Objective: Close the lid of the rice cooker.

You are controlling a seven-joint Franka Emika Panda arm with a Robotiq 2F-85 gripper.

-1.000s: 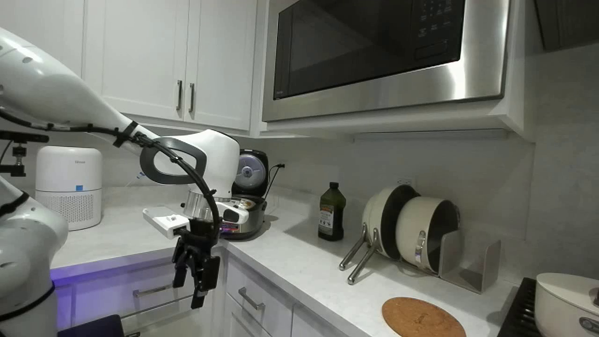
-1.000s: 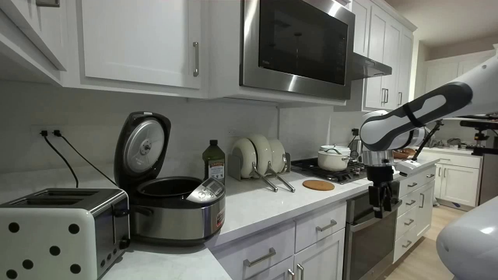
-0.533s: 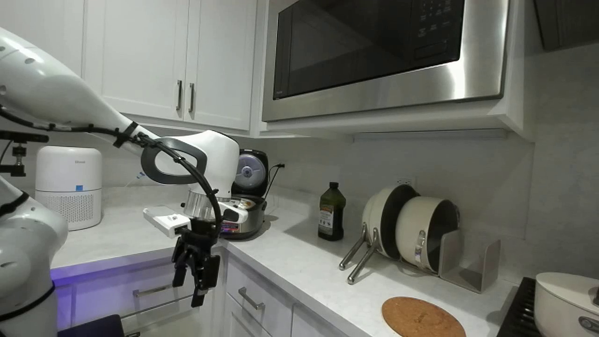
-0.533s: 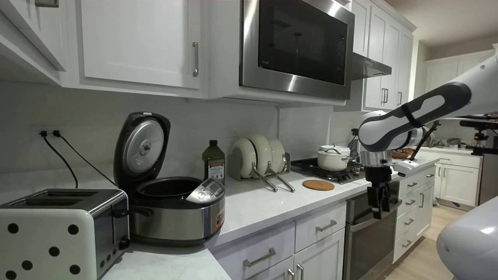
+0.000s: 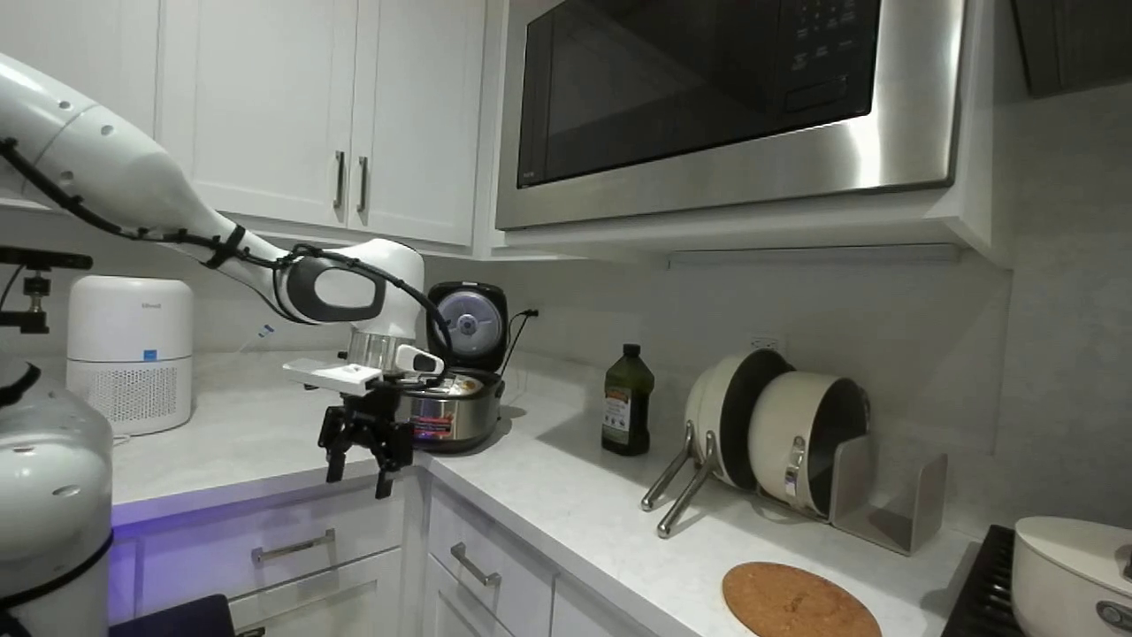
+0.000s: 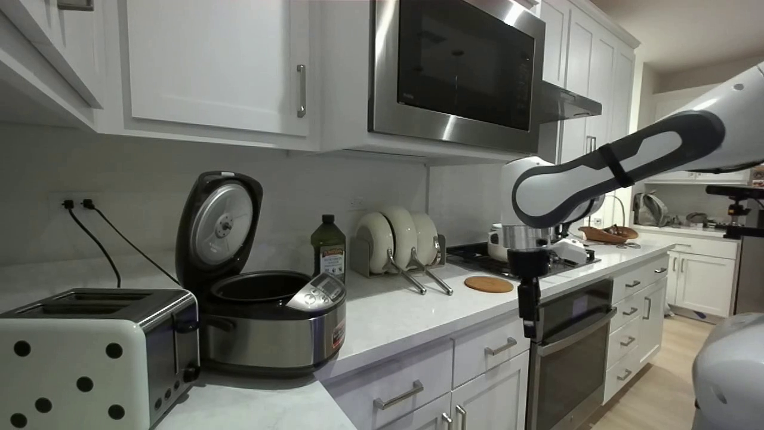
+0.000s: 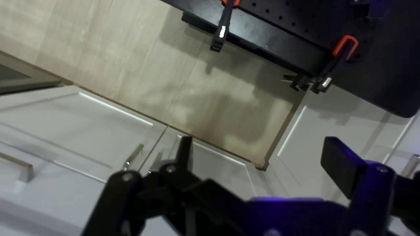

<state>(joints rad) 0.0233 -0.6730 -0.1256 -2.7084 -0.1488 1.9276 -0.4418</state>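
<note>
The lid [image 6: 222,226] stands raised at the back of the silver rice cooker [image 6: 268,343] on the white counter [image 6: 412,307]. Well apart from both, in front of the counter's edge, the claw [image 5: 359,478] hangs pointing down, spread wide. The white arm [image 5: 181,203] slopes down toward it, its final section vertical.

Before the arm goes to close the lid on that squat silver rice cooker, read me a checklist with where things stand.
1. Round dark-rimmed lid with silvery inner disc raised: ok, standing open.
2. Squat silver-and-black rice cooker upright on the white counter: ok.
3. Black two-fingered gripper holding nothing: ok, open.
4. Gripper at the lid: not ok, apart from it.
5. Gap between cooker and white black-dotted toaster: cannot tell, the toaster masks it.
6. Cooker's dark interior free of contents: cannot tell, bottom hidden.
</note>
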